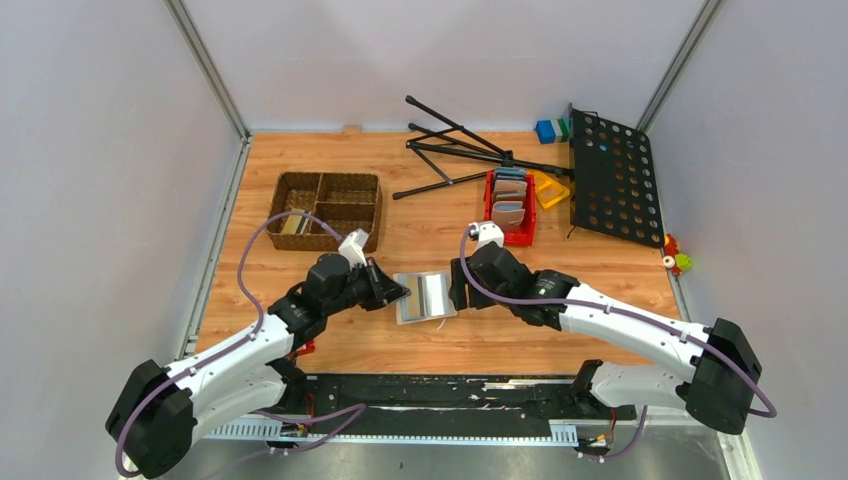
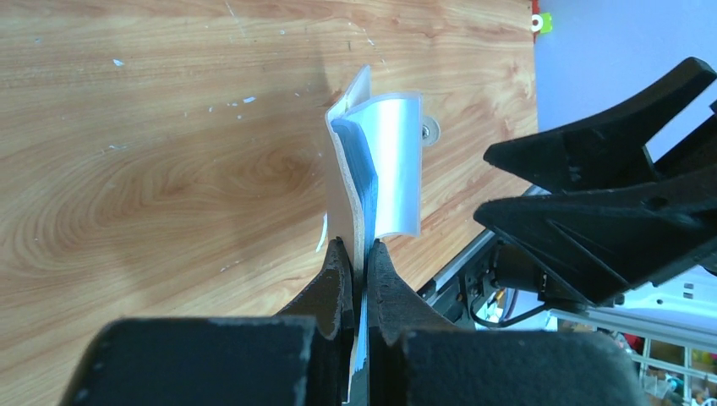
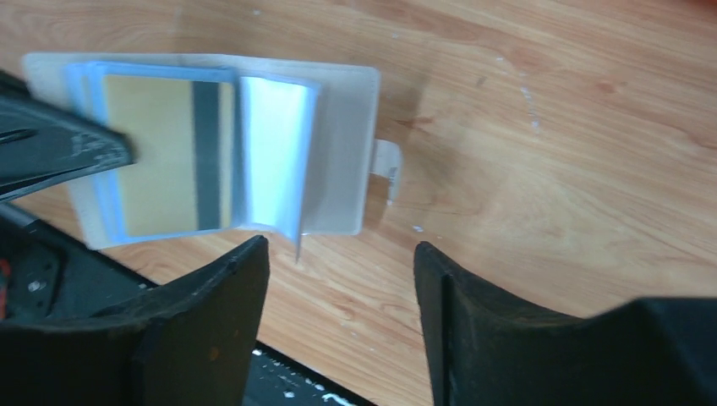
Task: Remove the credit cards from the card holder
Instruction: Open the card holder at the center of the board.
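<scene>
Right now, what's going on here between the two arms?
The left gripper is shut on one edge of the card holder, which lies spread open with its pale pockets showing. The right gripper sits at the holder's opposite side, jaws open and holding nothing. A tan-gold credit card with a dark stripe sits in a pocket, not yet pulled out.

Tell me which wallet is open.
The whitish card holder clamped in the left tool, spread open with a tan-gold card showing. The other wallets stand packed in the red bin.
</scene>
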